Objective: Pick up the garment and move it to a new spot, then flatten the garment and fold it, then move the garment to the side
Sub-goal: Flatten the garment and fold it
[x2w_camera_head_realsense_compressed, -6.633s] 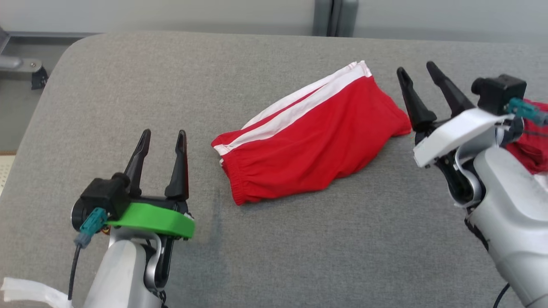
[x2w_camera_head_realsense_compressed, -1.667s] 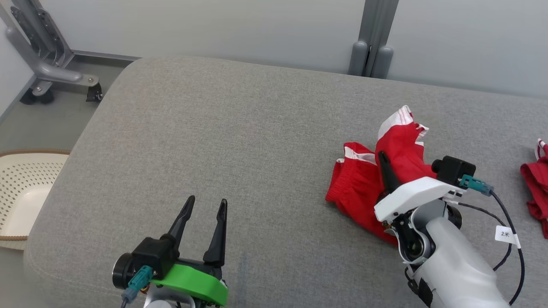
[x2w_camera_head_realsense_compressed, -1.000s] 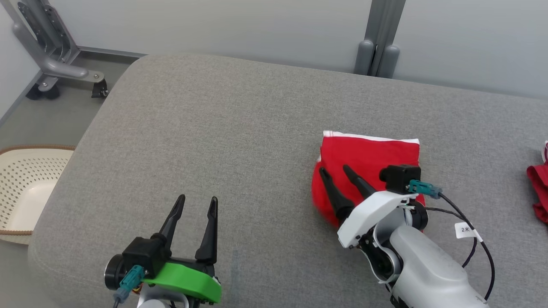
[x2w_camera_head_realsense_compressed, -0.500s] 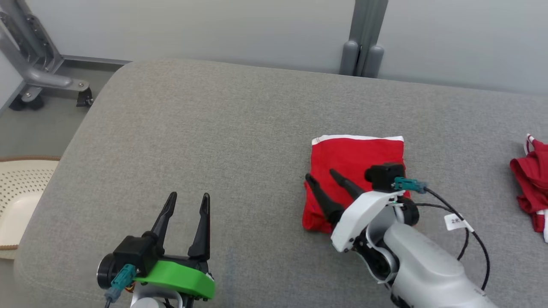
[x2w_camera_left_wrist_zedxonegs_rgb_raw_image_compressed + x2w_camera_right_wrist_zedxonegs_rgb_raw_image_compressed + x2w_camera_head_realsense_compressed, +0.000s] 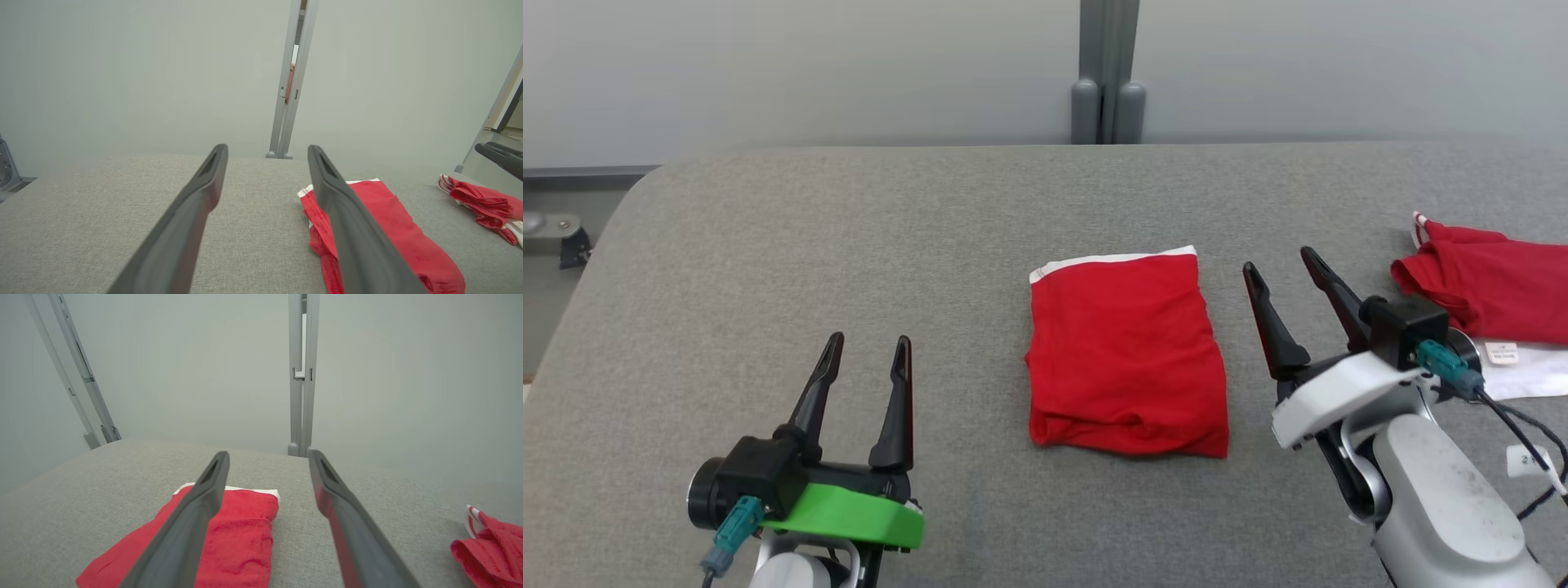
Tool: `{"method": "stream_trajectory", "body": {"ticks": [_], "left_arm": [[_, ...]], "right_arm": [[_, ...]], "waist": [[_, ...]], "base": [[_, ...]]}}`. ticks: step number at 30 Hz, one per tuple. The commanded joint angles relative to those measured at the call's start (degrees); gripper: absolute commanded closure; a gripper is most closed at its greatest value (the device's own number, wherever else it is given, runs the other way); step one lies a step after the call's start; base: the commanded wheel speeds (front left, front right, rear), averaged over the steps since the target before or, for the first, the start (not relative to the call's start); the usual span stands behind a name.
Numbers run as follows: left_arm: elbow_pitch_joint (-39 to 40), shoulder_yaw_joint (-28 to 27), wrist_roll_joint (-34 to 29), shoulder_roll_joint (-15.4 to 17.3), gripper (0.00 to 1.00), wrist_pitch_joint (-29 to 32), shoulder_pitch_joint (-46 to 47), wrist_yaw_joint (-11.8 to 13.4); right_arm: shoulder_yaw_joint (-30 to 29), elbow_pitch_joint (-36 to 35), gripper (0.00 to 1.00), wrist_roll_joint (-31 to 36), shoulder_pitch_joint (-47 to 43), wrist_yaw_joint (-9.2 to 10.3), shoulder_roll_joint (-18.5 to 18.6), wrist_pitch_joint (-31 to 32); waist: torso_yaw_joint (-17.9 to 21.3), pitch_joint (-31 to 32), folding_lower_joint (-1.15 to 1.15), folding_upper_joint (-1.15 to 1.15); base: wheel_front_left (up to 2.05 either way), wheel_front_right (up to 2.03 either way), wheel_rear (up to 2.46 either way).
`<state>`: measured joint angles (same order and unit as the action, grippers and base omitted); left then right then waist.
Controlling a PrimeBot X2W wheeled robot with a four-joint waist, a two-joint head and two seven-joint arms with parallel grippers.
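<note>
In the head view the garment (image 5: 1125, 355) lies folded into a red rectangle at the middle of the grey counter (image 5: 849, 245). Its long axis runs from 12 to 6 o'clock, with the white-trimmed edge at the 12 end and the thick fold at the 6 end. The left gripper (image 5: 870, 339) sits at its 8 o'clock and the right gripper (image 5: 1278, 260) at its 3 o'clock, both clear of the cloth with jaws spread wide and empty. This view takes in two grippers and two red pieces at once: a second garment (image 5: 1486, 282) lies crumpled at 2 o'clock on a white cloth (image 5: 1523, 376). One grey post (image 5: 1107, 73) stands at 12 o'clock. The left wrist view looks along the left gripper (image 5: 267, 149) and shows the garment (image 5: 392, 224) from its layered side edge at 4 o'clock. The right wrist view, along the right gripper (image 5: 267, 455), puts the garment (image 5: 241, 531) at 7 o'clock and adds a slanted metal frame (image 5: 77, 375) at 10 o'clock.
</note>
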<state>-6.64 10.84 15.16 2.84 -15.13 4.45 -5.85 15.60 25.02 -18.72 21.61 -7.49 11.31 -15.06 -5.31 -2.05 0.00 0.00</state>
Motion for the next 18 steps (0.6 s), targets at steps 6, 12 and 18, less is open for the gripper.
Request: {"method": "stream_trajectory", "body": {"ticks": [6,12,18], "left_arm": [[0.7,-0.8,0.0,0.1,0.00,0.0,-0.9,0.4],[0.1,-1.4,-0.5,0.1,0.00,0.0,-2.8,0.4],[0.3,-0.9,-1.0,0.1,0.00,0.0,-3.1,0.4]], "right_arm": [[-6.5,-8.0,0.00,8.1,-8.9,0.01,-3.2,-0.1],[-9.5,-11.2,0.00,10.6,-13.0,0.01,-6.2,-0.1],[-9.9,-11.9,0.00,11.6,-13.8,0.01,-7.2,-0.1]], "waist": [[3.5,0.1,0.00,0.00],[4.6,0.0,0.00,0.00],[4.6,-0.3,0.00,0.00]], "base": [[0.00,0.00,0.00],[0.00,0.00,0.00],[0.00,0.00,0.00]]}}
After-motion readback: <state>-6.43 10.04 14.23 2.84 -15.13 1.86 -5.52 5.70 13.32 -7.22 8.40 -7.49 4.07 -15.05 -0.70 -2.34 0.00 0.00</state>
